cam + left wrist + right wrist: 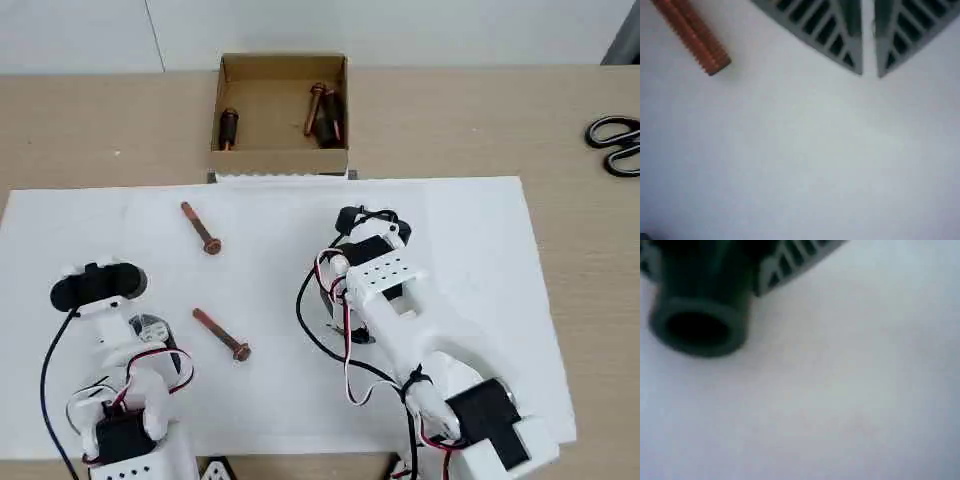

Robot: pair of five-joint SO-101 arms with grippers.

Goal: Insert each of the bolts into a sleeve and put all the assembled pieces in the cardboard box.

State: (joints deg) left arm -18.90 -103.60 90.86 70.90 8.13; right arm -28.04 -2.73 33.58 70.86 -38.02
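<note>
On the white sheet [470, 300], near its middle, the right gripper [364, 224] is closed around a dark sleeve [697, 326]. The sleeve's open mouth shows, but its other end is hidden between the fingers. The left gripper [868, 70] is almost closed, with only a thin slit, and holds nothing. The threaded end of a bolt [692, 37] lies near it. A second bolt [201, 228] lies nearer the cardboard box [280, 160], which holds assembled pieces [325, 112]. Both bolts lie between the arms. Scissors [615, 145] are cut off at the picture's edge.
</note>
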